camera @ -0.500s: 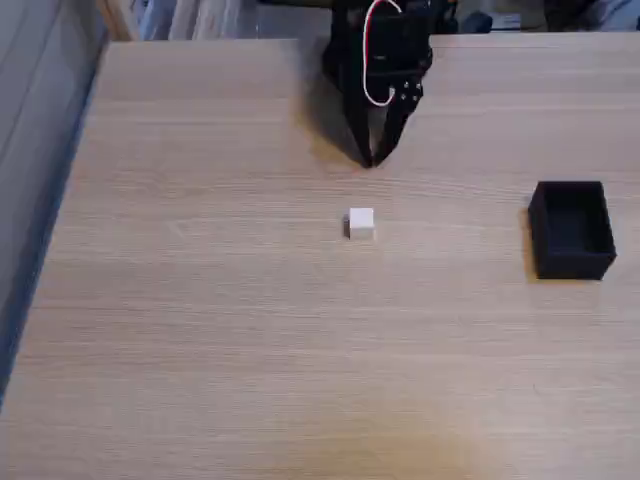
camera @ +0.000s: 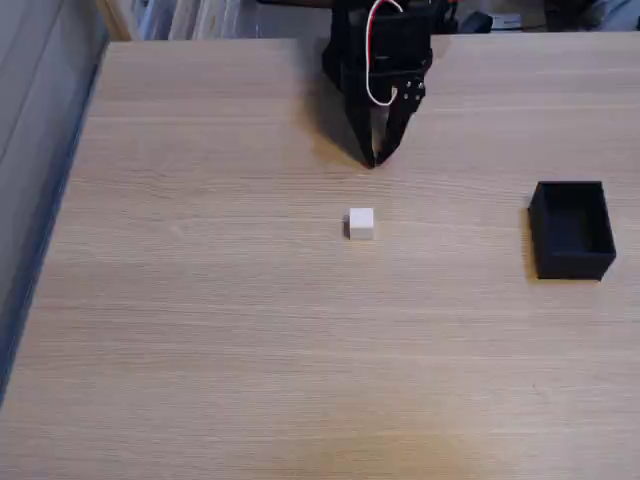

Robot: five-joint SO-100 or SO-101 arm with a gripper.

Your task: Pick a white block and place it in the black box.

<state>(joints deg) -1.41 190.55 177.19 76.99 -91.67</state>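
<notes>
In the fixed view the white block [camera: 361, 223], a tiny matte cube, sits alone on the wooden table near the middle. The black box [camera: 572, 229], open-topped, stands at the right edge of the table. My gripper [camera: 372, 161] hangs from the black arm at the table's far side, tips pointing down toward the wood, a short way beyond the block. Its fingers meet at the tips, so it is shut with nothing in it.
The light wooden table [camera: 200, 330] spreads wide in front and to the left. Its left edge [camera: 60, 200] drops off to a grey floor. Clutter lies past the far edge behind the arm.
The arm's wrist has not shifted; the fingertips stay at almost the same spot. Block and box have not moved.
</notes>
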